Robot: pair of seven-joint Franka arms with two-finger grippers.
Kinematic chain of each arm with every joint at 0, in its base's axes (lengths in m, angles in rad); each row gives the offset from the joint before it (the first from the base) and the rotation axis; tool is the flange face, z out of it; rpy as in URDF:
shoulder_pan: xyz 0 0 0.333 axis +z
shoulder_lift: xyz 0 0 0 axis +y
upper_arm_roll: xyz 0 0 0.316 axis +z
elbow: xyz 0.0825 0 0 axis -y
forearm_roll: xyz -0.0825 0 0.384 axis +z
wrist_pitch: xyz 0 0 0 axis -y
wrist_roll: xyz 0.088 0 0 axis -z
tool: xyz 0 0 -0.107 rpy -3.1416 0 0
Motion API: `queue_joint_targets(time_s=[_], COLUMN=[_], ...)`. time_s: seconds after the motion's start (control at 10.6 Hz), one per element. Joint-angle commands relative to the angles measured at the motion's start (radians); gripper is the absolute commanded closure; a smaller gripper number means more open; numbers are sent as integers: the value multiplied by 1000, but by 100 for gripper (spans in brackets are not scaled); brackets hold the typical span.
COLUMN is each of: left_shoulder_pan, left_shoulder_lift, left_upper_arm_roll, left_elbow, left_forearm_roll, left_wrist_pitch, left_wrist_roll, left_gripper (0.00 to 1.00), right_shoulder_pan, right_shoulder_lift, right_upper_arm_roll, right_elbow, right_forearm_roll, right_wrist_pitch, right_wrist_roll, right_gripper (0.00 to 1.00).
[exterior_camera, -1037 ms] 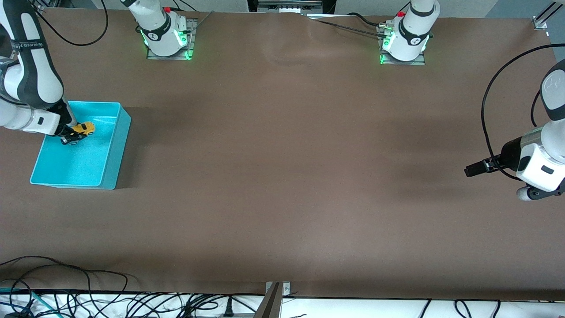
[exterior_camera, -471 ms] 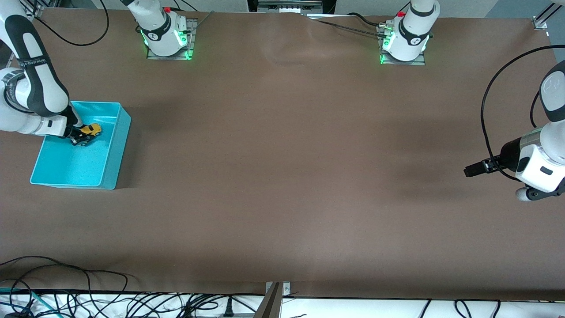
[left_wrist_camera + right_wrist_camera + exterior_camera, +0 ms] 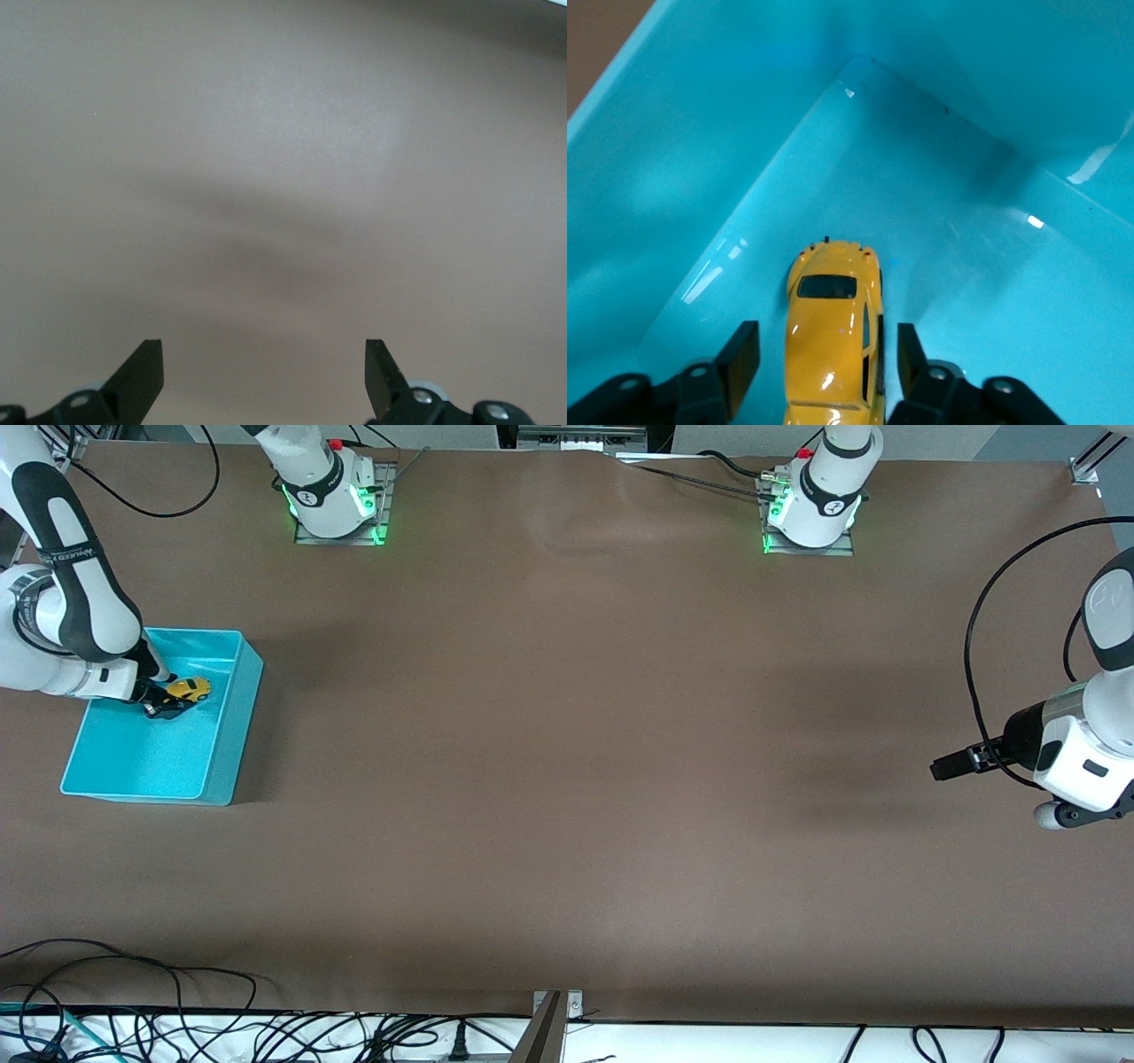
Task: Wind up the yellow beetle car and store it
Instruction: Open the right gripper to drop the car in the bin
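Note:
The yellow beetle car (image 3: 191, 688) sits inside the cyan bin (image 3: 226, 762), near the bin's end farther from the front camera. My right gripper (image 3: 168, 707) is down in the bin with its fingers open on either side of the car. In the right wrist view the car (image 3: 833, 336) lies on the bin floor between the two black fingers (image 3: 741, 359), with a gap on each side. My left gripper (image 3: 941, 768) is open and empty, held over bare table at the left arm's end; it waits there. The left wrist view shows its open fingers (image 3: 142, 376) over brown table.
The cyan bin stands at the right arm's end of the table. Its walls (image 3: 700, 115) rise close around my right gripper. Brown table surface (image 3: 567, 762) spans the middle. Cables (image 3: 177, 1027) lie along the table's front edge.
My right gripper has carried the car slightly sideways in the bin and lowered it. Its fingers now stand apart from the car. The left arm has barely moved.

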Motion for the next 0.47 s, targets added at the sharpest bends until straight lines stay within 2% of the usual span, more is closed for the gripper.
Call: queue_joint_targets(time_s=[0.0, 0.09, 0.38], left_shoulder_pan=[0, 0, 0], left_shoulder_lift=[4, 4, 3], left_upper_arm_roll=[0, -1, -6], left_elbow=[12, 12, 14], left_forearm_roll=[2, 16, 29], left_wrist_pitch=[-10, -10, -10], left_wrist_roll=[25, 25, 25], left_gripper=[0, 0, 0], right_shoulder_pan=[-24, -22, -14], right_shoulder_lift=[-4, -6, -154], right_upper_arm_roll=[63, 69, 86], right_elbow=[38, 63, 87], right_forearm_roll=[10, 20, 21], right_wrist_pitch=[-50, -98, -292], right_wrist_roll=[44, 85, 193], right_gripper=[0, 0, 0])
